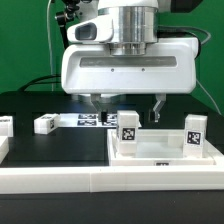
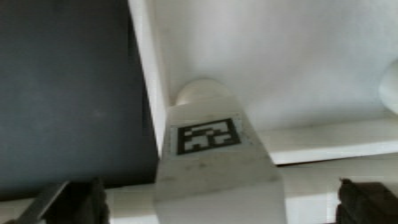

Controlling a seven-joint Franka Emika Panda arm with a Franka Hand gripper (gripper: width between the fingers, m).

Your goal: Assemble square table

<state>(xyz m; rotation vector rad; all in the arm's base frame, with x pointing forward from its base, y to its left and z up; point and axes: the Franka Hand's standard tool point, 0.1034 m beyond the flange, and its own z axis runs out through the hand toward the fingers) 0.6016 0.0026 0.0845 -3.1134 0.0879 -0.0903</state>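
Observation:
The white square tabletop (image 1: 165, 150) lies flat on the black table at the exterior view's right. Two short white legs with black-and-white tags stand upright on it, one leg (image 1: 128, 133) near its left corner and the other leg (image 1: 193, 133) further right. My gripper (image 1: 128, 102) hangs just above the left one, open. In the wrist view that tagged leg (image 2: 214, 150) rises between my two dark fingertips (image 2: 71, 205), with a gap on each side, and my gripper (image 2: 217, 205) holds nothing. The tabletop (image 2: 267, 60) fills only the right of the background there.
A loose white leg (image 1: 45, 124) lies on the black table left of the gripper, and another white piece (image 1: 5, 127) sits at the far left edge. The marker board (image 1: 88, 119) lies behind the fingers. A long white rail (image 1: 100, 182) runs along the front.

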